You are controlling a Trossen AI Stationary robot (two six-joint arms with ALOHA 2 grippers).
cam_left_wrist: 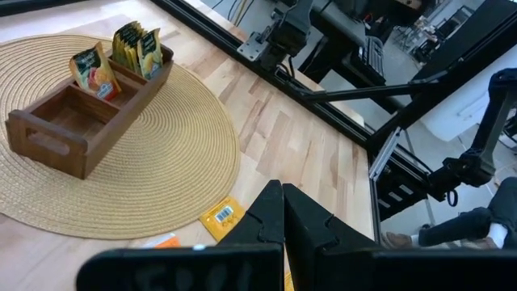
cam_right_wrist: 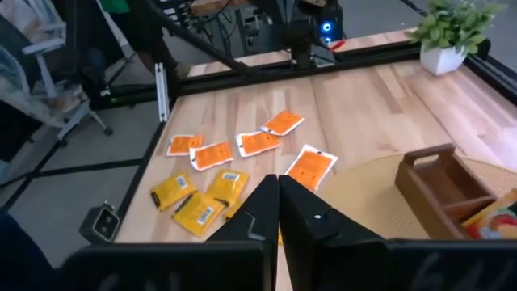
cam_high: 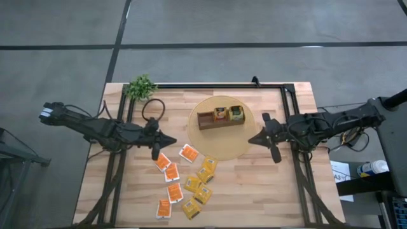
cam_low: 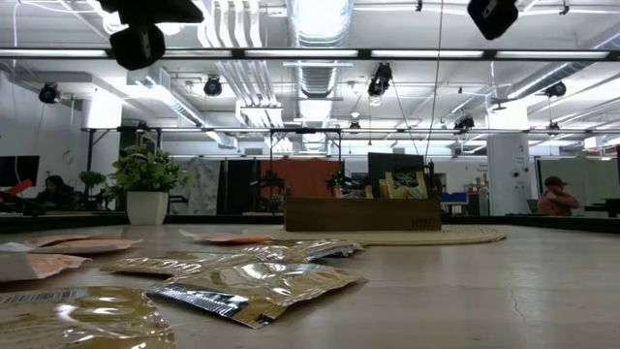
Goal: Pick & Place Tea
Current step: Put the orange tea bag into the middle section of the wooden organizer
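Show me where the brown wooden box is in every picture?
High view: the wooden box sits on the round woven mat, top middle of the table.
Low view: the box is at the middle, far across the table.
Left wrist view: the box is at upper left, on the mat.
Right wrist view: the box is at the right edge.
Shared landmark: the mat under the box.
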